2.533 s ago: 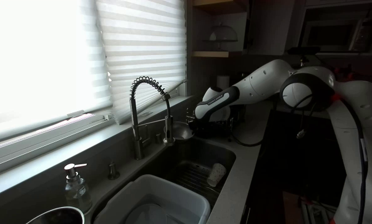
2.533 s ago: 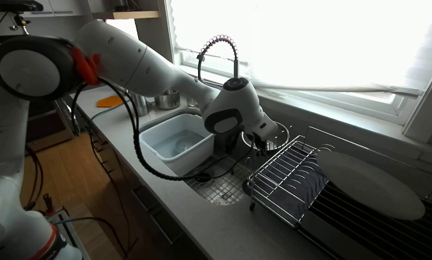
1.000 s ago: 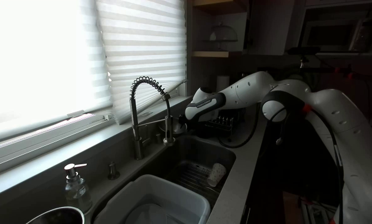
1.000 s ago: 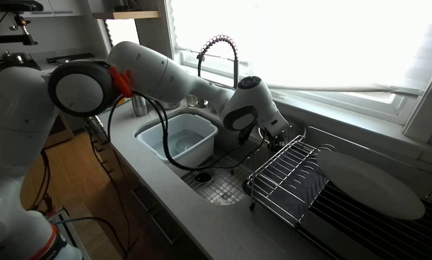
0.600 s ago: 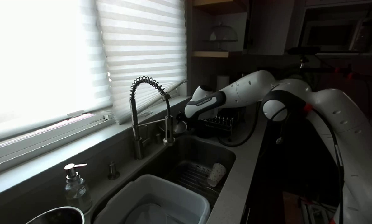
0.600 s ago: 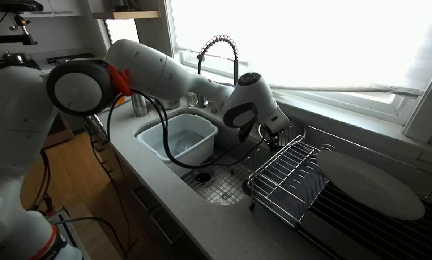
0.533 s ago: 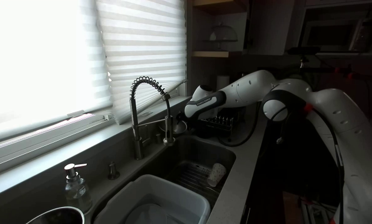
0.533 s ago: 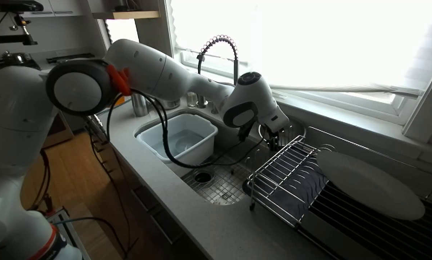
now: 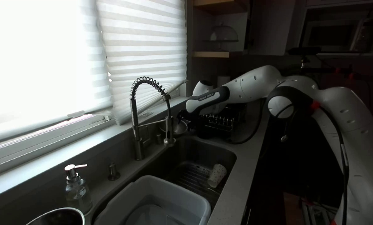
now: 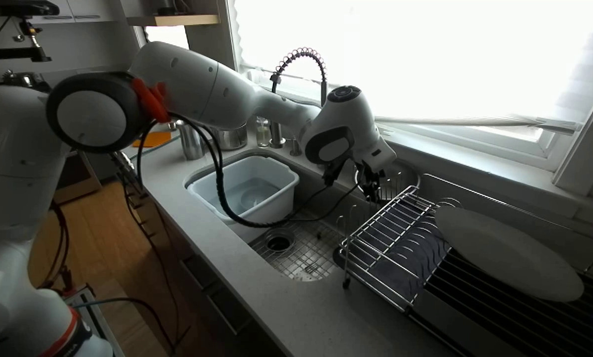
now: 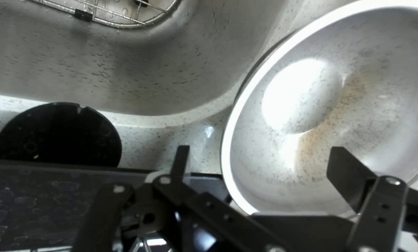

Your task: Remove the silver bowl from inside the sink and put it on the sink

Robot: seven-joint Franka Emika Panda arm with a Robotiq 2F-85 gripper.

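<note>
The gripper [image 11: 264, 168], its 2 fingers [image 11: 348, 175] set wide apart and holding nothing, hangs over the silver bowl [image 11: 331, 108] — 1 finger above its hollow, 1 outside the rim. The bowl sits on the counter [image 11: 146, 144] at the edge of the sink [image 11: 90, 66] — which holds a speckled cup [image 9: 217, 175] and a pale tub [image 10: 276, 203].

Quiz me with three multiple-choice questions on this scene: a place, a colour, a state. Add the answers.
1. Where is the silver bowl?
A on the windowsill
B beside the sink basin
C inside that basin

2. What colour is the tub?
A green
B red
C whitish

3. How is the gripper?
A open
B shut on the bowl
C shut on nothing

1 B: the wrist view shows the bowl outside the basin.
2 C: it looks whitish in an exterior view.
3 A: the wrist view shows fingers apart.
</note>
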